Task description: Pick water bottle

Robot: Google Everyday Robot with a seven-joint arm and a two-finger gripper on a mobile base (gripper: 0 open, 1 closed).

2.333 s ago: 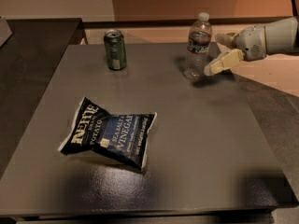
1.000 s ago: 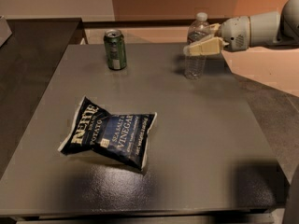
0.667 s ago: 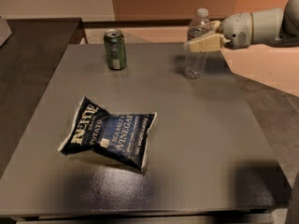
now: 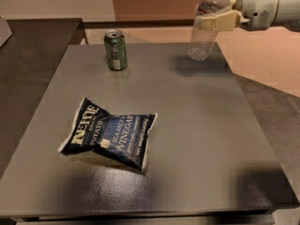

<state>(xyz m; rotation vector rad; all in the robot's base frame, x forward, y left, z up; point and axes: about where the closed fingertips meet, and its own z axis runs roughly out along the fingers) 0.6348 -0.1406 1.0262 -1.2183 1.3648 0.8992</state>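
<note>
**Gripper clamping the bottle at 1 o'clock**

The gripper (image 4: 205,20) is reaching in from the right edge of the view at about 1 o'clock, over the far right corner of the table (image 4: 197,125). It is grasping the bottle (image 4: 202,43) around the upper body: 1 tan finger (image 4: 216,20) is lying across the front of the clear plastic, and the other is hidden behind it. The bottle is tilting, with its cap leaning toward 1 o'clock and its base toward 7 o'clock. The base appears to be hanging well clear of the table, and a soft shadow is falling beneath it. The can (image 4: 115,49) is standing upright at 11 o'clock, well apart from the bottle. The chip bag (image 4: 110,137) is lying flat near 8 o'clock, closer to the front edge.
</note>
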